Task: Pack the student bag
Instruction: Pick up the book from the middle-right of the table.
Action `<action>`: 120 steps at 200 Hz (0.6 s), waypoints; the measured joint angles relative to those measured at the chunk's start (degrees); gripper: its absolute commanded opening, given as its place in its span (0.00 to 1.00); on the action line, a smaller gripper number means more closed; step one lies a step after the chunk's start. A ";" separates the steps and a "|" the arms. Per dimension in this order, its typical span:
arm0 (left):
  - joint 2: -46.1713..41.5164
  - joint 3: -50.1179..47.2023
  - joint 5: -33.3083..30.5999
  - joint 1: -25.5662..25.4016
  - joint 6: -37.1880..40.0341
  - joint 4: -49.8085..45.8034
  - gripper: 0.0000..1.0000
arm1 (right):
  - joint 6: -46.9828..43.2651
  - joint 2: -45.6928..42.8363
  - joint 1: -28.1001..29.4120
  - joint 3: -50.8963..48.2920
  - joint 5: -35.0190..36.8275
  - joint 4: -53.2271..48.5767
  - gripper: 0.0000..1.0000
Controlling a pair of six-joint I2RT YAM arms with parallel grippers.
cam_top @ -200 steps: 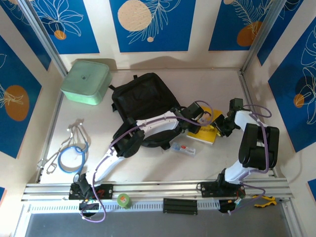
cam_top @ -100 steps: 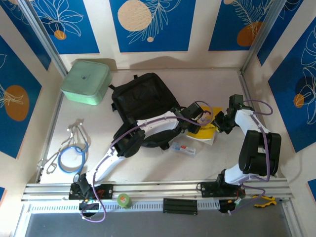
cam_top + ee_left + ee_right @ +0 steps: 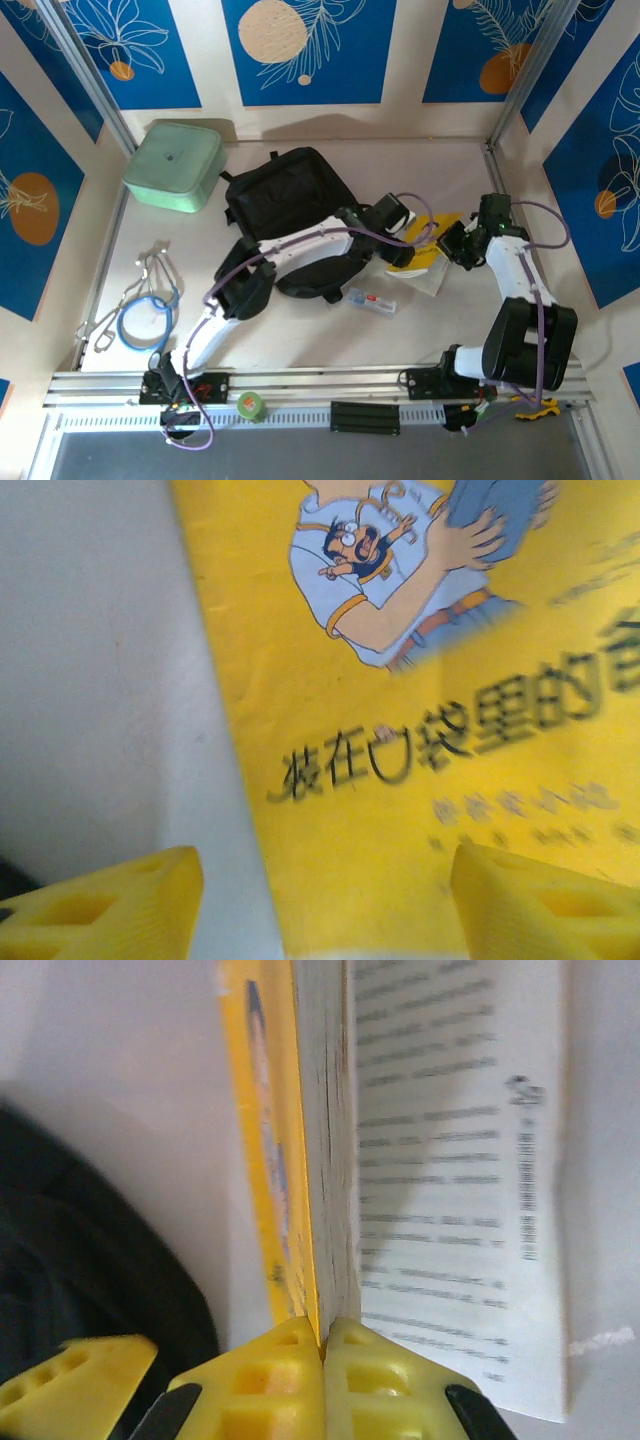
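The student bag (image 3: 290, 198), a big black backpack, lies flat at the table's middle back; its dark fabric (image 3: 70, 1250) also fills the left of the right wrist view. To its right lies a yellow book (image 3: 428, 240) with a cartoon cover (image 3: 400, 680). My left gripper (image 3: 400, 236) hovers open just over that cover, its fingers (image 3: 110, 905) spread wide apart with nothing between them. My right gripper (image 3: 452, 243) is shut on the book's edge (image 3: 325, 1210), pinching the cover and some pages, while a white page (image 3: 450, 1160) falls open to the right.
A mint-green lidded box (image 3: 172, 165) stands at the back left. A blue cord and a stethoscope-like tool (image 3: 148, 300) lie at the left. A small white packet (image 3: 371, 300) sits in front of the bag. A green tape roll (image 3: 250, 406) rests on the front rail.
My left gripper has opened and let go of the book. My right gripper has closed on the book's edge and risen, and the book has come partly open.
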 measured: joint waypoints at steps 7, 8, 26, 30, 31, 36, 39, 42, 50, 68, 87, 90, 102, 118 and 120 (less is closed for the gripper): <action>-2.67 -1.38 1.05 0.46 -0.11 0.55 0.76 | -0.02 -1.27 -0.46 -0.13 -0.68 0.42 0.00; -3.21 -1.64 1.22 0.57 -0.17 0.63 0.77 | 0.00 -1.40 -0.50 -0.15 -0.74 0.46 0.00; -10.69 -6.16 3.96 2.45 -0.92 3.39 0.80 | -0.02 -4.70 -1.29 -0.24 -2.86 1.40 0.00; -12.20 -7.10 4.46 2.93 -1.14 3.91 0.81 | 0.00 -5.40 -1.42 -0.24 -3.48 1.55 0.00; -12.87 -7.54 4.63 3.17 -1.14 4.20 0.81 | -0.02 -5.53 -1.44 -0.24 -3.58 1.60 0.00; -14.91 -8.96 5.22 3.91 -1.51 5.09 0.82 | -0.02 -6.34 -1.51 -0.24 -4.35 1.90 0.00; -16.02 -9.75 5.53 4.35 -1.53 5.62 0.83 | -0.04 -6.93 -1.53 -0.24 -5.03 2.25 0.00; -17.07 -10.56 5.79 4.74 -1.79 6.12 0.83 | -0.02 -7.32 -1.55 -0.26 -5.51 2.45 0.00; -20.06 -12.85 6.45 6.08 -2.47 7.52 0.85 | 0.04 -8.46 -1.53 -0.28 -7.39 3.43 0.00; -25.33 -17.84 7.69 9.07 -3.89 10.03 0.88 | 0.68 -10.32 -1.36 -0.31 -12.02 6.10 0.00; -28.68 -22.75 9.07 11.89 -5.75 12.00 0.92 | 1.75 -11.37 -0.42 -0.31 -16.87 9.81 0.00; -29.00 -23.50 9.33 12.26 -6.05 12.17 0.92 | 1.99 -11.47 -0.13 -0.31 -17.75 10.49 0.00; -30.16 -26.97 10.91 14.19 -8.04 13.75 0.94 | 2.49 -11.67 1.22 -0.31 -20.46 12.87 0.00; -31.04 -31.85 15.23 16.98 -11.98 16.94 1.00 | 2.95 -11.67 3.63 -0.31 -23.67 15.69 0.00; -31.10 -32.59 15.96 17.33 -12.50 17.57 1.00 | 3.02 -11.67 3.98 -0.31 -23.98 16.00 0.00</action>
